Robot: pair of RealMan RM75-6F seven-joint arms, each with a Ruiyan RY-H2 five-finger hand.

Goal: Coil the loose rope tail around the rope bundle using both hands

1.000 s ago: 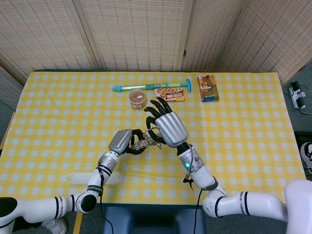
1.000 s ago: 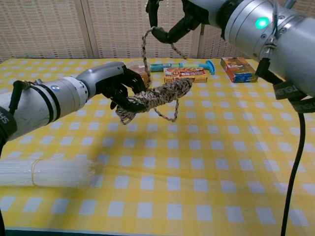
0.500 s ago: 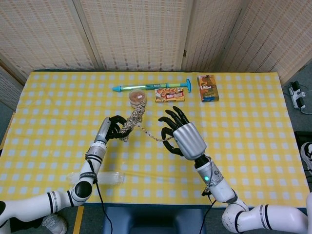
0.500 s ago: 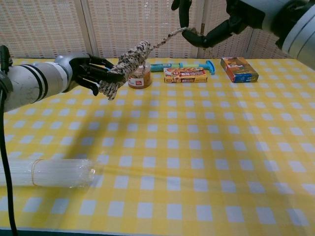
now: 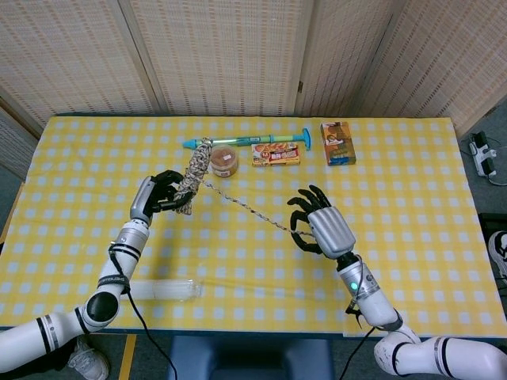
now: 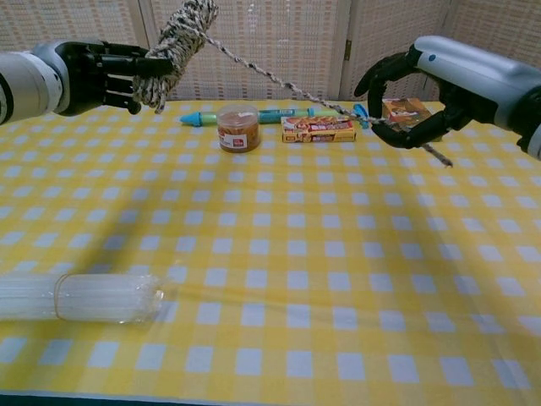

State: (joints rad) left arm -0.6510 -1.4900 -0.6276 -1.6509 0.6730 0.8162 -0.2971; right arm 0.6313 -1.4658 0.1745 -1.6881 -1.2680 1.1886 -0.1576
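- The left hand (image 5: 158, 195) is closed round the lower end of the rope bundle (image 5: 195, 170), holding it clear above the yellow-checked worktop (image 5: 95, 158), at the left.
- The bundle's long axis stands steeply tilted, its upper end leaning toward the far edge, close to the jar in the head view.
- The rope tail (image 5: 245, 207) leaves the bundle's upper part and runs taut in a straight slanting line rightward and toward the robot.
- The right hand (image 5: 321, 229) pinches the tail between thumb and fingertips, the other fingers curved and apart; a short end (image 6: 435, 155) sticks out past it.
- Behind lie a brown-lidded jar (image 5: 223, 161), a blue-green tube (image 5: 245, 141) and two printed boxes (image 5: 276, 153) (image 5: 337, 142); their writing is too small to read.
- A clear plastic bundle (image 5: 162, 290) lies at the near left.
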